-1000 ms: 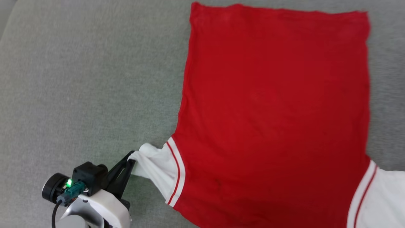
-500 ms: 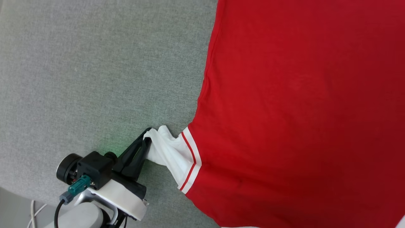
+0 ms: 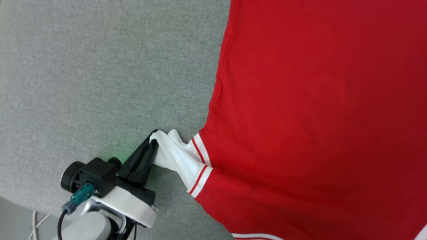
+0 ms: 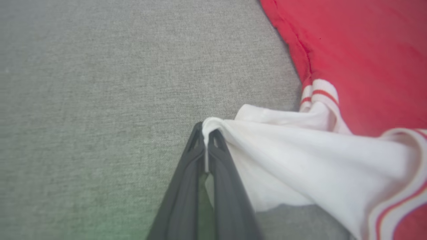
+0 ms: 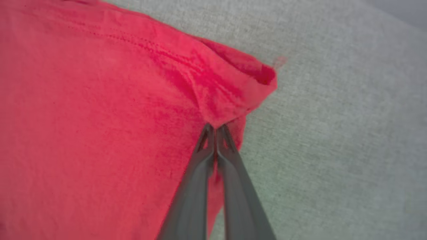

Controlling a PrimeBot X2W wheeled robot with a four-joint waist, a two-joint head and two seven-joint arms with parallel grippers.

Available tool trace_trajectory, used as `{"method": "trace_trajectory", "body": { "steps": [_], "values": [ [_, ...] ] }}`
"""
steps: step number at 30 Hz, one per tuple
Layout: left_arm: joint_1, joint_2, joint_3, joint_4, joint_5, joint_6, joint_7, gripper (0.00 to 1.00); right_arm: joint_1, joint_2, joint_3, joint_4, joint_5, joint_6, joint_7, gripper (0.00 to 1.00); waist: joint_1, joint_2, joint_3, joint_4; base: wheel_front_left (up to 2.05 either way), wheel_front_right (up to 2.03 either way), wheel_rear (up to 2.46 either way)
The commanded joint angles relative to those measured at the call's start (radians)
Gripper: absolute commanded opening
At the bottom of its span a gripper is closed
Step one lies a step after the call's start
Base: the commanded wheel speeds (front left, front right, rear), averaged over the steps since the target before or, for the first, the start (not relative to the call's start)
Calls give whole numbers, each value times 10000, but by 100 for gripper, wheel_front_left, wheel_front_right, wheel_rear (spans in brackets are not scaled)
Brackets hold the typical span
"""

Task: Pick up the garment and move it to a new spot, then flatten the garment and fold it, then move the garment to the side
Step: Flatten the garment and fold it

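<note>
left gripper (image 4: 207,133) clamped on garment (image 3: 317,100) sleeve (image 4: 300,150) | right gripper (image 5: 215,128) clamped on hem corner (image 5: 233,100) | I'd lift both evenly, taut

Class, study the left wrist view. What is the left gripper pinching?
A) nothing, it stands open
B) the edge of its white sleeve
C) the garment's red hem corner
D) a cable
B: the left gripper has its fingers shut on the bunched edge of the white sleeve of the garment.
</note>
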Motion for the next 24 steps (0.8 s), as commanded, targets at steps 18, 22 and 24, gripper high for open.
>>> {"method": "trace_trajectory", "body": {
  "steps": [18, 22, 24],
  "values": [
    [1832, 269, 914, 403, -61, 87, 51, 0, 4194, -3311, 1642, -2877, 3344, -3, -1698, 0, -1, 0, -2663, -1354, 0, 0, 0],
    [2252, 390, 1134, 334, -132, 193, 51, 0, 6409, -3780, 1271, -3458, 3748, -3, -2174, 0, -1, 0, -2955, -1724, 0, 0, 0],
    [2477, 444, 1261, 301, -165, 249, 49, 0, 7438, -3836, 991, -3644, 3834, -3, -2489, 0, -1, 0, -3088, -1886, 0, 0, 0]
  ]
}}
